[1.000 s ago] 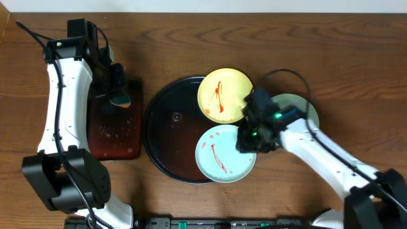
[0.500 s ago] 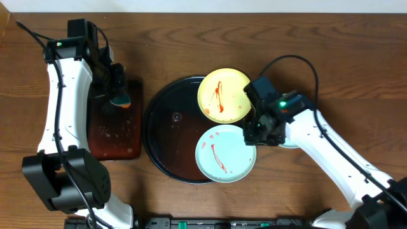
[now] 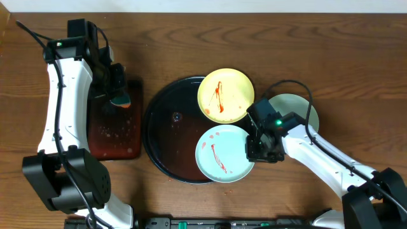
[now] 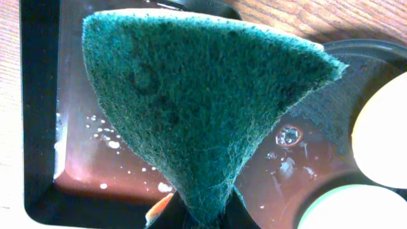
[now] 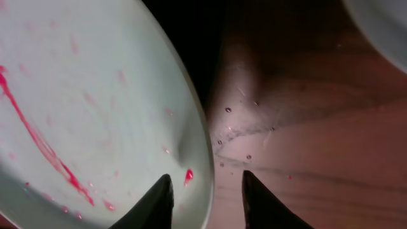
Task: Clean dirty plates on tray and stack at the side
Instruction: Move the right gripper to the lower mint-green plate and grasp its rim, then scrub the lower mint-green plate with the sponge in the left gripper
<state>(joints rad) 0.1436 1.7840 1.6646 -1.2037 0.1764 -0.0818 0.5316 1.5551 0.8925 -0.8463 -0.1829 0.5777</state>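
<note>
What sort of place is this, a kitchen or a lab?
Probably a robotics lab bench staged for dishwashing, not a real kitchen: two robot arms work at a wooden table, sauce-smeared plates sit on a round black tray, and the left claw grips a green scouring pad.

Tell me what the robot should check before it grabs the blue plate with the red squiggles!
1. The right gripper is open: ok, its fingers stand apart.
2. The blue plate has its rim between those fingers: ok in the right wrist view.
3. Wiper ready: ok, the left gripper is shut on the green sponge above the rectangular tray.
4. The yellow plate is clear of the blue one: cannot tell, their edges look very close.
5. Stacking spot: ok, a pale plate lies beside the round tray, with no red on the part that shows.
</note>
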